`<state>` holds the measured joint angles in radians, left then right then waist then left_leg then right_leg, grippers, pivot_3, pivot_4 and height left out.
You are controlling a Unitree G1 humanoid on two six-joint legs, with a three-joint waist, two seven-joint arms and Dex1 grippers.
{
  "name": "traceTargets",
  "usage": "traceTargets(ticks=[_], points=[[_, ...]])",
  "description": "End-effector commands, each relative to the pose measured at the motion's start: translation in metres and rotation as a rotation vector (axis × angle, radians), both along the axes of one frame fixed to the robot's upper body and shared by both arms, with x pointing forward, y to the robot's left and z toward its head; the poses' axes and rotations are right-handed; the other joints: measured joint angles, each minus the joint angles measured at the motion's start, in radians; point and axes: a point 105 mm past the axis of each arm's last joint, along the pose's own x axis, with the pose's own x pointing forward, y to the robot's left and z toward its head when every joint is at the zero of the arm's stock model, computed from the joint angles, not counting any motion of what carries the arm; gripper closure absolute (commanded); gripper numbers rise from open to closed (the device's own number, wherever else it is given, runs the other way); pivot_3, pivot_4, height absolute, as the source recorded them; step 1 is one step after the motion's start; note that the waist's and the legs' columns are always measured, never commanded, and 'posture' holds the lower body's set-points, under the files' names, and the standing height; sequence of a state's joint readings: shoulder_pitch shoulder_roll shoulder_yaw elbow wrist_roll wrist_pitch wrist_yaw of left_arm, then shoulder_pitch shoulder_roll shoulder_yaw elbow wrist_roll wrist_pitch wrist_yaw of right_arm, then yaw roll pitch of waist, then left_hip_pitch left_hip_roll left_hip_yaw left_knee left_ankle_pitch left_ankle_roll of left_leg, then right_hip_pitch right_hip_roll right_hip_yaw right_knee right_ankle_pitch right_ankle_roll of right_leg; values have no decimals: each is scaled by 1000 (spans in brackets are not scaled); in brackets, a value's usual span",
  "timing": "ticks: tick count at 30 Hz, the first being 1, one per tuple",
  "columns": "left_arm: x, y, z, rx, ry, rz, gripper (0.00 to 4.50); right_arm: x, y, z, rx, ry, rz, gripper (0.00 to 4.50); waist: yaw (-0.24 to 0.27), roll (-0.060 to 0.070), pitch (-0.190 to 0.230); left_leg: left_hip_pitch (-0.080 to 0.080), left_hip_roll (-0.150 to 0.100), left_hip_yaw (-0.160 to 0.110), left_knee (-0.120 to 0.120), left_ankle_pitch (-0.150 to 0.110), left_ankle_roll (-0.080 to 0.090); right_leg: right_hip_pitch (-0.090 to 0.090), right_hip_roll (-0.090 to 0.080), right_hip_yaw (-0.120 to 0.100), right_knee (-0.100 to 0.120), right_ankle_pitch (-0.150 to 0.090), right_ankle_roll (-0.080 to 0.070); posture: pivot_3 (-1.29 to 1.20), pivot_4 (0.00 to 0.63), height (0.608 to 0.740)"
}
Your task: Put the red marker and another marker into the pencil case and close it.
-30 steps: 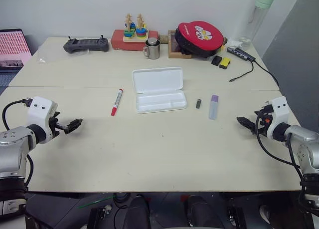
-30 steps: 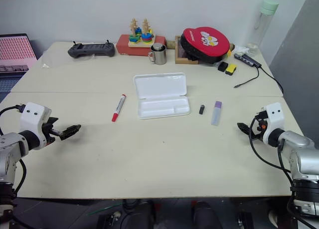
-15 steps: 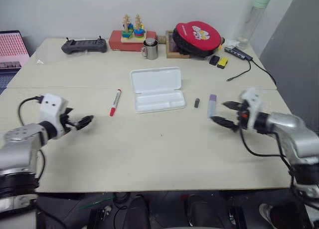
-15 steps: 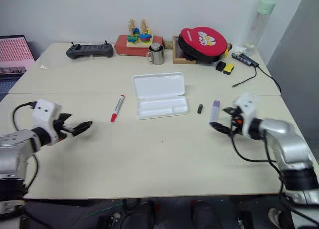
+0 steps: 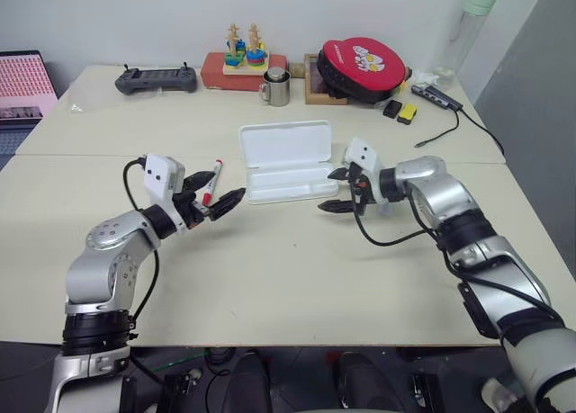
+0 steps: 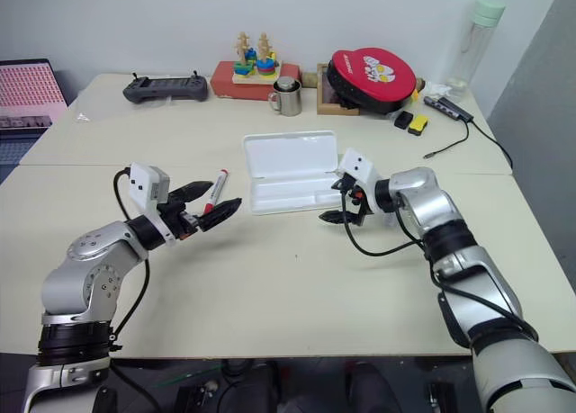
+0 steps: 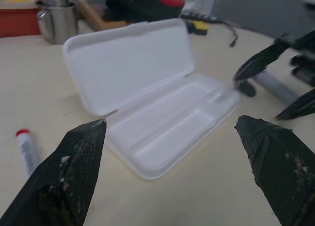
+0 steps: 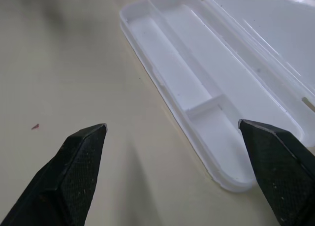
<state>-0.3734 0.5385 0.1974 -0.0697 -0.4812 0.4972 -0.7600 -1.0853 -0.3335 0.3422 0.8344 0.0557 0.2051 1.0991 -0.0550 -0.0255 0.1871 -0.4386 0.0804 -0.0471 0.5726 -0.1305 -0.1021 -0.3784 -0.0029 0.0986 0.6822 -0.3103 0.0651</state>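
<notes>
Both claws hang over the cream tabletop (image 5: 297, 278) with fingers spread wide and nothing held. Between them lies the flat white plastic pencil case (image 5: 286, 161), its hinged lid thrown back flat, its divided tray bare and facing up. Left gripper (image 5: 219, 203) hovers just off the case's left end, fingers pointing toward it. Right gripper (image 5: 337, 190) hangs at the tray's right front corner, tilted down. Bare table stretches from both claws to the near edge. Just behind the left gripper's fingertips lies the slim white-barrelled red marker (image 5: 212, 180), cap toward the table's near edge. Beyond the right gripper, partly hidden by its wrist, rests the short, thick pale-lavender marker (image 7: 275, 87); a small dark block (image 7: 244, 88) sits beside it. No lettering on the case can be read.
</notes>
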Motion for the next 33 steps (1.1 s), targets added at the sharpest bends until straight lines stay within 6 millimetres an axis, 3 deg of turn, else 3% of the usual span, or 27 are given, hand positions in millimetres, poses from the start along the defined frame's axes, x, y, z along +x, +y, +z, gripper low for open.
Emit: traceTargets(ticks=[1,4,7,13,15,16,17,18,24,33], points=[[-2,-6,17,-14,-56,-19,0,5,3,11,-29,-39,41,5,0,0,0,0,0,0,0,0,0,0,0,0,0,0,0,0,150,740],[-7,-22,35,-104,-95,-86,0,9,4,-1,-94,-16,21,5,2,0,0,0,0,-1,0,0,0,1,0,-1,0,0,0,0,150,740],[-10,-25,40,-122,-105,-103,0,11,0,-14,-172,-4,1,553,1,0,0,0,0,-1,1,0,0,2,0,-1,0,0,0,0,150,740],[-9,-26,42,-131,-108,-106,0,15,-7,-25,-212,3,-37,2019,-2,0,0,2,0,-2,1,0,0,4,0,-1,0,0,0,0,150,740],[-8,-26,41,-130,-107,-105,0,16,-6,-23,-204,-5,-48,2472,-1,0,0,2,0,-2,1,0,0,4,0,-1,0,0,0,0,150,740],[-8,-26,41,-131,-107,-102,0,18,-5,-20,-190,-15,-59,2472,-1,0,0,2,0,-2,1,0,0,4,0,-1,0,0,0,0,150,740],[-8,-25,40,-129,-104,-100,0,19,-3,-18,-181,-22,-59,2907,-1,0,0,2,0,-2,1,0,0,4,0,-1,0,0,0,0,150,740],[-8,-25,39,-126,-102,-98,0,19,-2,-16,-171,-27,-61,2949,-1,0,0,2,0,-2,1,0,0,4,0,-1,0,0,0,0,150,740],[-5,-20,40,-123,-103,-83,0,22,1,-8,-141,-55,-63,4417,-1,0,0,2,0,-2,1,0,0,4,0,-1,0,0,0,0,150,740],[-8,-10,38,-107,-93,-57,0,13,7,0,-114,-71,48,4417,-2,1,0,2,0,-2,1,0,0,4,0,-1,0,0,0,0,150,740]])
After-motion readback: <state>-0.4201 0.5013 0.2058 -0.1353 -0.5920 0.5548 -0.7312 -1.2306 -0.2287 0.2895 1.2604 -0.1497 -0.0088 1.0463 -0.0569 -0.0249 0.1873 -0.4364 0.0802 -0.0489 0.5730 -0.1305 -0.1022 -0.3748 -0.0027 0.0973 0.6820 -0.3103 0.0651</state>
